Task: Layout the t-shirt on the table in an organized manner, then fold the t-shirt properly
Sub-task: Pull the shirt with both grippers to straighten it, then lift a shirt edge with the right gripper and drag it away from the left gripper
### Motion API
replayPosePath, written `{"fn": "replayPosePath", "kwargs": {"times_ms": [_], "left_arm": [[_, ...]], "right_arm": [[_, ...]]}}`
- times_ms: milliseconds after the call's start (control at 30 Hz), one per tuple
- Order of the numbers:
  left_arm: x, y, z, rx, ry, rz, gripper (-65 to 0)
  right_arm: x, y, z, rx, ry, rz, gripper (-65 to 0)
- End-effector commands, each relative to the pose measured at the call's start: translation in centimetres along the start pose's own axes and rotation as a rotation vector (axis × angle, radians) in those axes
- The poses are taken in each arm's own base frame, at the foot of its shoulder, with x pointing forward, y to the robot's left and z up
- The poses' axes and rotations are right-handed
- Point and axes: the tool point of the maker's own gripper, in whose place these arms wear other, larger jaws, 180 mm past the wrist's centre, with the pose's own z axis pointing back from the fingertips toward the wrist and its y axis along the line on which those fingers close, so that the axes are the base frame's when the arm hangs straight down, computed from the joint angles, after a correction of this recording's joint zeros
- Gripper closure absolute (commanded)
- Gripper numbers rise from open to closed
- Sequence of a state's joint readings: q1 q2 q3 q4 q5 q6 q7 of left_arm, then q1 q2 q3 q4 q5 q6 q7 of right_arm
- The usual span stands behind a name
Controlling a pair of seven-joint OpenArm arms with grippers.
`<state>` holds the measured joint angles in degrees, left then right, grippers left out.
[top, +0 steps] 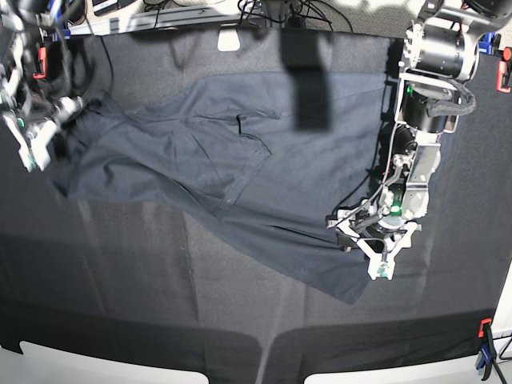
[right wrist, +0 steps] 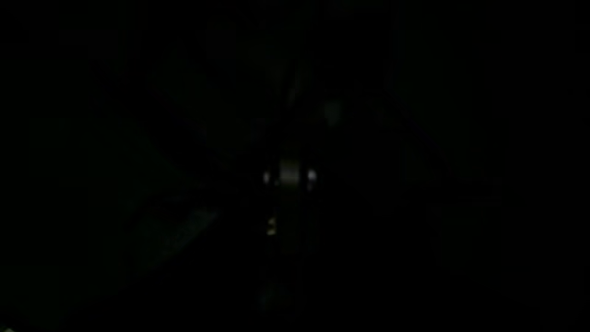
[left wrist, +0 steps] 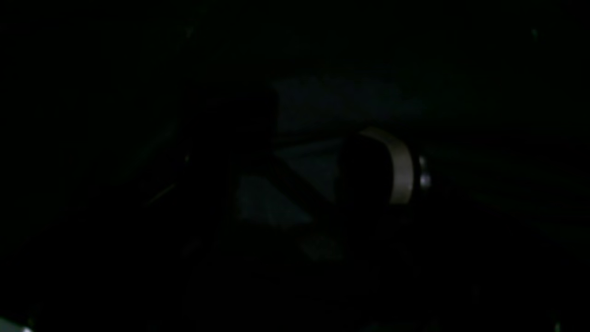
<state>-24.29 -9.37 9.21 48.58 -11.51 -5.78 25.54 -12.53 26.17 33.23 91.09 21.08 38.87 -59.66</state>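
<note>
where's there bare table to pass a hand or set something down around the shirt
Free: the wide strip of black table between the t-shirt hem and the near white edge, and the patch past the left gripper toward the blue clamp. Crowded: the shirt's far-left end, where the right gripper is shut on it, and the cables along the far edge.
</note>
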Motion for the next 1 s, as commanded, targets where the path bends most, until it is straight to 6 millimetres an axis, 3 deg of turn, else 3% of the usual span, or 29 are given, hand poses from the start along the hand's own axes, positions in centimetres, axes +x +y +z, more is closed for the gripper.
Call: {"fn": "replayPosePath", "kwargs": {"times_ms": [0, 100, 167, 333, 533, 700, 967], "left_arm": [[0.3, 0.4, 0.1, 0.007, 0.018, -0.004, -41.3], [0.2, 0.4, 0.1, 0.007, 0.024, -0.004, -41.3], [0.2, 0.4, 0.1, 0.007, 0.025, -0.004, -41.3], [0.2, 0.4, 0.1, 0.007, 0.026, -0.004, -41.3], [0.0, 0.4, 0.1, 0.007, 0.036, -0.004, -41.3], [0.0, 0.4, 0.1, 0.007, 0.036, -0.003, -41.3], [0.0, 0.4, 0.1, 0.006, 0.036, -0.003, -41.3]], "right_arm": [[1.7, -0.7, 1.0, -0.019, -0.046, 0.042, -5.7], [2.8, -0.6, 1.7, -0.033, -0.084, 0.067, -23.2], [4.2, -0.8, 1.9, -0.04, -0.141, 0.07, -28.4], [8.9, -2.2, 3.0, -0.099, -0.335, -0.011, -28.6], [12.8, -3.8, 3.7, -0.129, -0.408, -0.065, -28.4], [12.9, -3.9, 1.4, -0.077, -0.322, -0.114, -28.4], [11.3, -1.8, -4.0, 0.014, -0.129, -0.113, -28.4]]}}
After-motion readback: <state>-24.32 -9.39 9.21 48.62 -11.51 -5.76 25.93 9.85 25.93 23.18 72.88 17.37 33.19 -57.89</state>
